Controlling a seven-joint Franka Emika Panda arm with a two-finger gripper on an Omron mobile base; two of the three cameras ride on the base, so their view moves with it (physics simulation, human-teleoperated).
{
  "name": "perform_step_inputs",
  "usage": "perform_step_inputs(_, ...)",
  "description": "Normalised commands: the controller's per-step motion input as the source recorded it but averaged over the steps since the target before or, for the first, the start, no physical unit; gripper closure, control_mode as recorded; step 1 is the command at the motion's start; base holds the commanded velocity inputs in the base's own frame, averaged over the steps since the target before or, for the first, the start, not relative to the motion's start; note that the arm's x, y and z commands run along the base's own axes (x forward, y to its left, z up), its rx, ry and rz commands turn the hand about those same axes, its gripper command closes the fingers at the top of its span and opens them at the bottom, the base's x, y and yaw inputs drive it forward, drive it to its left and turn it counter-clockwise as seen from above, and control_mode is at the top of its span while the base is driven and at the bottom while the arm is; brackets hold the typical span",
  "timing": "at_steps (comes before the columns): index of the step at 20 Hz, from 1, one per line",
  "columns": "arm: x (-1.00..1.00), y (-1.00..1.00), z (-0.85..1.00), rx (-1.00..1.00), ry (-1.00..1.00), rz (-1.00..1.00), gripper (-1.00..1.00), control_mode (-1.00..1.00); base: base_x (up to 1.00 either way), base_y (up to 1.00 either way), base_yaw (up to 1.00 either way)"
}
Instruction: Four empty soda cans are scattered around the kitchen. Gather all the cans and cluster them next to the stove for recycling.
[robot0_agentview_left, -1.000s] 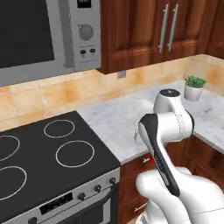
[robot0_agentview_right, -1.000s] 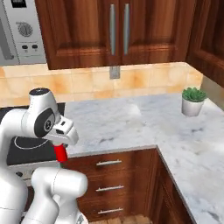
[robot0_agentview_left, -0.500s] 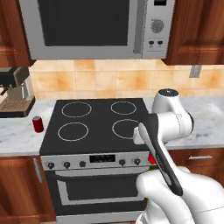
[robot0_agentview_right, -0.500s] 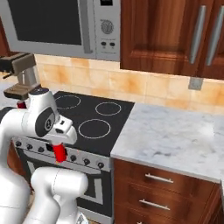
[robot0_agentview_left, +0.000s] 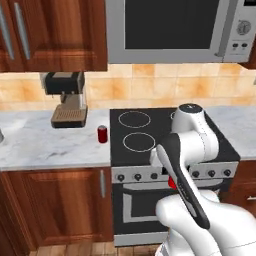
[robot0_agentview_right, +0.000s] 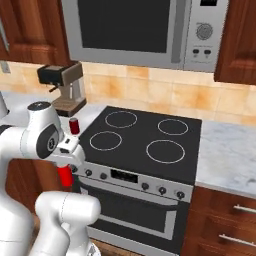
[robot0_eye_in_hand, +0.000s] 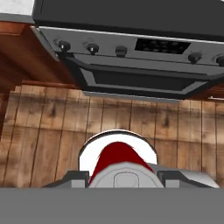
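Note:
My gripper (robot0_agentview_right: 65, 171) hangs low in front of the stove's steel front panel (robot0_eye_in_hand: 131, 44), shut on a red soda can (robot0_agentview_right: 65, 176). In the hand view this can (robot0_eye_in_hand: 116, 158) sits between the fingers, silver top toward the camera, above the wooden floor. A sliver of it (robot0_agentview_left: 172, 183) shows beside my forearm in the left base view. Another red soda can (robot0_agentview_left: 102, 134) stands upright on the marble counter just left of the stove (robot0_agentview_left: 150, 136), also seen from the right side as a can (robot0_agentview_right: 74, 125) by the black cooktop (robot0_agentview_right: 150, 142).
A coffee machine (robot0_agentview_left: 67, 100) stands on the counter (robot0_agentview_left: 45, 145) left of the stove, behind the standing can. A steel microwave (robot0_agentview_right: 140, 30) hangs over the cooktop. More marble counter (robot0_agentview_right: 230, 150) lies right of the stove. Wooden cabinets (robot0_agentview_left: 55, 205) sit below.
The base has driven left, so the whole scene slid right: the stove is now centred and the coffee machine and counter can are fully in view. The gripper stays shut on its can.

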Motion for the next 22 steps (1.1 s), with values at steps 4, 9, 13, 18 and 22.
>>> perform_step_inputs(4, 0.0, 0.0, 0.0, 0.0, 0.0, 0.0, 1.0, 1.0, 0.46, 0.84, -0.29)
perform_step_inputs(9, 0.0, 0.0, 0.0, 0.0, 0.0, 0.0, 1.0, 1.0, 0.63, 0.75, -0.35)
perform_step_inputs(13, 0.0, 0.0, 0.0, 0.0, 0.0, 0.0, 1.0, 1.0, 0.64, 0.38, -0.3)
perform_step_inputs(18, 0.0, 0.0, 0.0, 0.0, 0.0, 0.0, 1.0, 1.0, 0.46, 0.0, -0.02)
perform_step_inputs(22, 0.0, 0.0, 0.0, 0.0, 0.0, 0.0, 1.0, 1.0, 0.29, 0.0, 0.0)
